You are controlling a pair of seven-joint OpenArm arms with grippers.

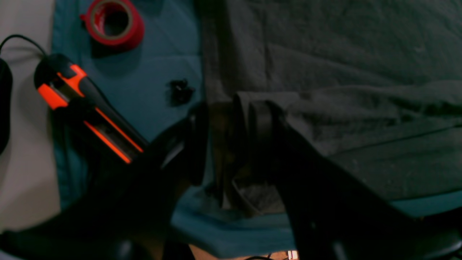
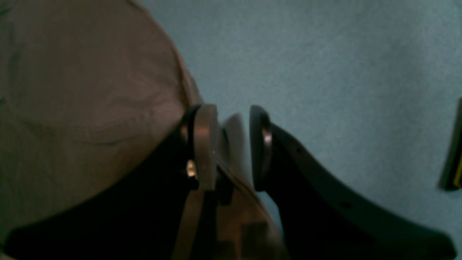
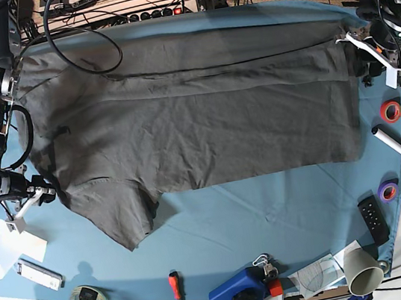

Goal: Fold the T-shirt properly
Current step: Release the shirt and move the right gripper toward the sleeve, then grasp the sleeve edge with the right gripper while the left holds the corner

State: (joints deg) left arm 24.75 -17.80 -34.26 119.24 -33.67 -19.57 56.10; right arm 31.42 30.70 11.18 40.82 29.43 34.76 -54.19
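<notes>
Item: large dark charcoal-grey short-sleeved cotton T-shirt (image 3: 197, 128), lying spread across the blue-teal tablecloth (image 3: 269, 207), long axis running side to side in the base view. One long edge is already turned over into a band along the far side. A sleeve (image 3: 123, 214) trails out toward the near edge.

Left gripper (image 1: 227, 144): jaws part open above the T-shirt's edge, with no cloth between the pads (the wrist view is dim, but the fabric lies below them).

Right gripper (image 2: 232, 144): jaws straddle the garment's edge. The pale strip there is the gripper's own finger pad, and a gap shows on one side, so whether the edge is firmly pinched cannot be told.

Nearby clutter, left-arm side: red tape roll (image 1: 113, 23), black-and-orange handled tool (image 1: 86, 108), small black clip (image 1: 180, 90), all just beside the shirt.

Risks, as judged:
- Uneven hold. If the right gripper has only a loose bite, lifting both ends could let that corner slip, leaving a skewed fold.
- Thick bunch, if gripped by the left jaws, may drag extra layers and undo the folded band.
- The trailing sleeve may tuck under and wrinkle.
- A low sweep of the left arm could knock the tape roll or tool.
</notes>
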